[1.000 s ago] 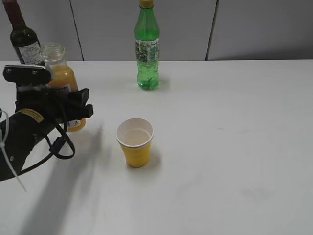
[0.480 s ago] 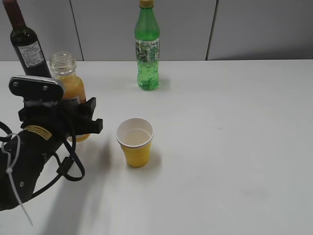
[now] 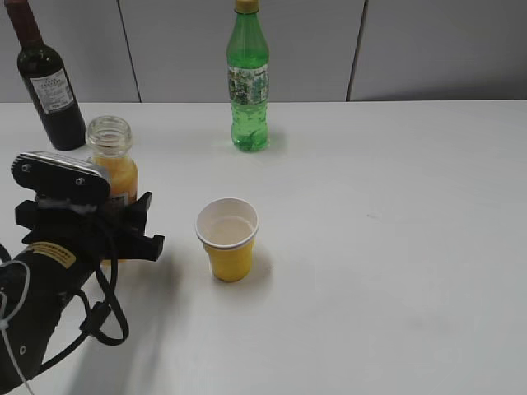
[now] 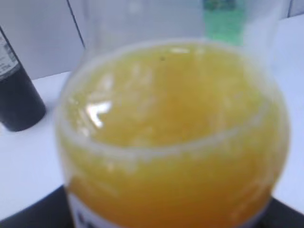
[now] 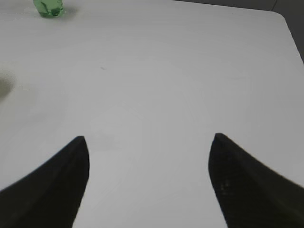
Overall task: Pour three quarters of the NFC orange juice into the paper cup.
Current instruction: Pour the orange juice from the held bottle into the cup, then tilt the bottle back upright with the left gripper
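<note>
1. Leftmost on the white table [image 3: 395, 247], a dark wine bottle [image 3: 45, 78] stands upright at about 10 o'clock from the table's middle.
2. Just in front of it the NFC orange juice [image 3: 114, 169] stands upright, its long axis vertical and its open wide neck pointing straight up at 12 o'clock; the bottle shows no tilt.
3. The left gripper [image 3: 123, 230] sits low at the bottle's near side, at roughly 6 o'clock from it, and hides the lower body and label in the exterior view.
4. From the left wrist the bottle [image 4: 173, 137] fills nearly the whole picture, blurred, with orange liquid high in the body and dark gripper parts at both lower corners; the bottle sits between the fingers, pinched at its lower body, though the contact itself is hidden.
5. The paper cup [image 3: 228, 239] stands upright at about 3 o'clock from the gripper, mouth up, apart from both bottle and gripper, near the table's middle.
6. A green soda bottle [image 3: 248, 78] stands upright at 12 o'clock from the cup, well apart, near the far edge.
7. The right gripper [image 5: 148, 180] is spread wide over bare table, holding nothing; the green bottle's base [image 5: 48, 8] shows at 11 o'clock.
</note>
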Motion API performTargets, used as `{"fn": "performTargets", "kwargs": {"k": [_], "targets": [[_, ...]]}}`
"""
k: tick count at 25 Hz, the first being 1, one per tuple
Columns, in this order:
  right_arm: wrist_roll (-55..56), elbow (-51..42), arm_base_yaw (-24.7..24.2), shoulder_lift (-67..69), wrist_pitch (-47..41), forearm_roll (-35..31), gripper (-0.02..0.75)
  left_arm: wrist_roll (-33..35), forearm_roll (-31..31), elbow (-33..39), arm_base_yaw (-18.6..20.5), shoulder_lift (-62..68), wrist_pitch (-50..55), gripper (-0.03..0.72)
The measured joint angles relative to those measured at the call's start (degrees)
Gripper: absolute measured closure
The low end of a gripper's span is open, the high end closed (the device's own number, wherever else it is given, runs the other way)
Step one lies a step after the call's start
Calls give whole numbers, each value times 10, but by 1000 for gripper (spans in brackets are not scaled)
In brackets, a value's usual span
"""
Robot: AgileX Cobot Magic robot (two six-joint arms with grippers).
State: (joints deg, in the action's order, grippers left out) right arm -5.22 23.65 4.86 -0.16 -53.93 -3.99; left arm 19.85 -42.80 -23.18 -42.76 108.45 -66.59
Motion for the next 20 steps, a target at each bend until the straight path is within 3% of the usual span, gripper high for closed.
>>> {"fn": "performTargets", "kwargs": {"k": [20], "targets": [[0, 0, 0, 0, 0, 0, 146, 214, -15, -7, 0, 0, 0, 227]]}}
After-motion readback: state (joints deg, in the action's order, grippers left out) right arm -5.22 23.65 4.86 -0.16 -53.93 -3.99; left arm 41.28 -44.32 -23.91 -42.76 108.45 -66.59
